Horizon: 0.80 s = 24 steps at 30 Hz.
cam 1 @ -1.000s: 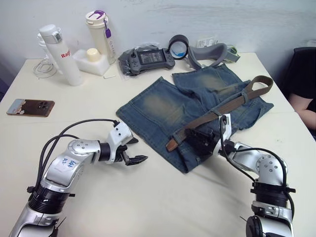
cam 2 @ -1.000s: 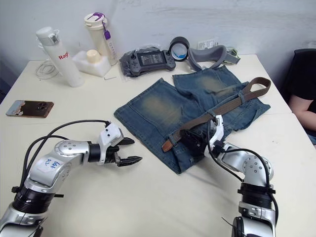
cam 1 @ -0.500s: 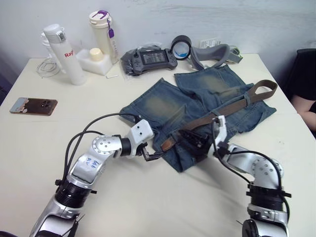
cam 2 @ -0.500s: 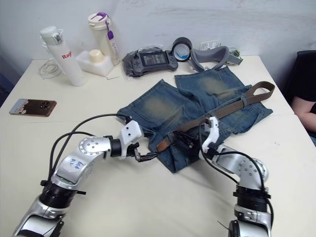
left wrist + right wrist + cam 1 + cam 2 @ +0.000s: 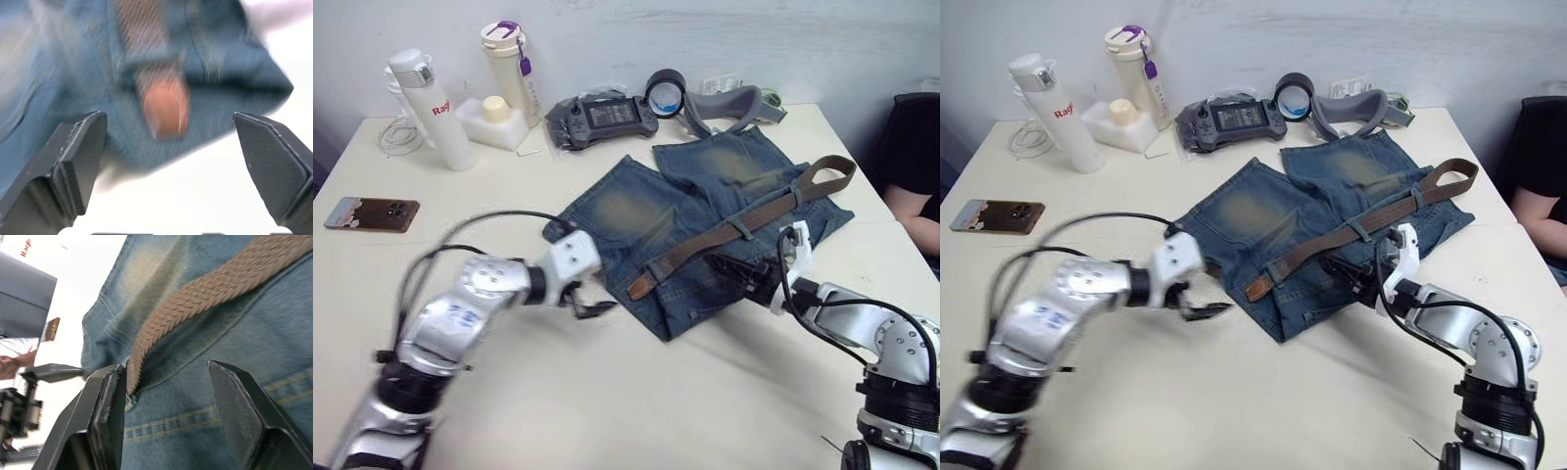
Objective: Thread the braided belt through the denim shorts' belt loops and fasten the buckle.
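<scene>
While both sets of jaws stand apart and empty, the left gripper (image 5: 592,305) hangs just beside the belt's (image 5: 741,223) free tip, likely to pull it on; the right gripper (image 5: 744,276) hovers over the shorts (image 5: 636,211), spread flat on the bench (image 5: 607,411).

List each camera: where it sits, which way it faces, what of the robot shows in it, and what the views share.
Left and right eye views: on the head, looking forward and down at the white table; both arms show, with the left tool and right tool.
Left wrist view: on the left wrist, facing the faded blue denim shorts; its two black fingers stand apart.
Right wrist view: on the right wrist, facing the brown braided belt; its fingers stand apart.
Shared: all show the shorts and belt.
</scene>
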Tool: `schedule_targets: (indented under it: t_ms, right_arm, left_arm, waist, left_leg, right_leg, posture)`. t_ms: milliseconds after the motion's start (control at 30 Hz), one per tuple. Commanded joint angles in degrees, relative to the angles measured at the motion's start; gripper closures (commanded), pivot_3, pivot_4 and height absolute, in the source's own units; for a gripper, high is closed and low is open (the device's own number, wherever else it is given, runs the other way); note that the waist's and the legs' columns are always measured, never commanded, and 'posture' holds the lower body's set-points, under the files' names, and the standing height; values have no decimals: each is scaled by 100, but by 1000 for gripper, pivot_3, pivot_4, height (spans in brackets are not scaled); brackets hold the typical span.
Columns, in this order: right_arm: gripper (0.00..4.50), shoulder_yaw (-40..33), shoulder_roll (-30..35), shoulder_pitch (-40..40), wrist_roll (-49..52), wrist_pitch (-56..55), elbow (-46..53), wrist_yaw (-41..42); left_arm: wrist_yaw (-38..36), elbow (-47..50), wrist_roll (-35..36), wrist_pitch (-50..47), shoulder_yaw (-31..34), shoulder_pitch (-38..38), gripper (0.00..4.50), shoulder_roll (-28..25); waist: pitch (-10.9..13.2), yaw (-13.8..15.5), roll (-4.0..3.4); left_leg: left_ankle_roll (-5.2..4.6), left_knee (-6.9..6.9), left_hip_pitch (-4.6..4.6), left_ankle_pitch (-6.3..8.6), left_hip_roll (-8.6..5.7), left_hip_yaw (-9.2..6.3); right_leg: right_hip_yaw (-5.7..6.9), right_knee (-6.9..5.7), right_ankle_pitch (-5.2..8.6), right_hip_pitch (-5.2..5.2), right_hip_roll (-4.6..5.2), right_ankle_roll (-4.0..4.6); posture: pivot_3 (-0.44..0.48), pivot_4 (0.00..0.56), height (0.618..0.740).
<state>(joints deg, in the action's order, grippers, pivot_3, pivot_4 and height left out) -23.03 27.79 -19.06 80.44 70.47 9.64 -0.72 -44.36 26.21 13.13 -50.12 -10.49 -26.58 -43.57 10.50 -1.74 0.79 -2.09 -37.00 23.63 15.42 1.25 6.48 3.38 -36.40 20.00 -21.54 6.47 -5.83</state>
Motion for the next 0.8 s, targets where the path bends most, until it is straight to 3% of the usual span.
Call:
schedule_targets:
  t_ms: [33, 100, 167, 267, 433, 633, 800]
  right_arm:
    - [1636, -89, 235, -43, 329, -1, 170, 22]
    - [1636, -2, 376, -100, 303, -6, 149, 139]
    - [1636, 168, 537, -171, 111, -19, 205, 383]
    - [1636, 552, 838, -209, -400, -112, 387, 900]
    - [1636, 1264, 1331, -104, -1405, -443, 755, 1596]
    - [1636, 1447, 1422, 23, -2077, -704, 903, 1835]
    - [1636, 1359, 1409, 169, -2320, -761, 1016, 1880]
  left_arm:
    - [-192, 232, 255, -276, 841, -57, 0, -479]
    - [-280, 247, 620, -548, 1257, -184, 0, -526]
    - [-327, 332, 1211, -902, 1571, -427, 0, -216]
    - [-350, 529, 1604, -947, 1349, -707, 0, 184]
    - [-78, 172, 1104, -295, 304, -1227, 0, 814]
    - [47, -361, 38, 514, -1243, -1188, 0, 959]
    - [203, -658, -582, 817, -1680, -1158, 0, 903]
  waist:
    - [1, 15, -1]
    - [1, 34, -1]
    - [1, 88, 0]
    - [1, 130, 0]
    - [1, 179, 0]
    - [1, 174, 0]
    - [1, 177, 0]
  left_leg:
    - [0, 0, 0, 0, 0, 0]
    - [-1, -1, 1, 1, -1, 0]
    - [-3, -5, 6, 2, -7, -3]
    - [-5, -15, 16, 3, -8, -8]
    - [-8, -15, 26, 1, -13, -10]
    - [-17, -18, 31, -6, -13, -6]
    - [-19, -21, 36, -7, -13, -9]
  right_leg:
    - [0, 0, 1, 0, 0, 1]
    - [0, 4, 1, 2, 3, 1]
    - [2, 6, 0, 3, 10, -1]
    - [3, 14, -6, 2, 10, -12]
    - [9, 28, -10, 2, 7, -18]
    - [10, 32, -13, -1, 3, -23]
    - [12, 33, -14, -2, 3, -24]
  posture:
    - [0, 150, 740]
    - [0, 150, 740]
    - [0, 150, 740]
    - [0, 150, 740]
    - [0, 150, 740]
    - [0, 150, 740]
    - [0, 150, 740]
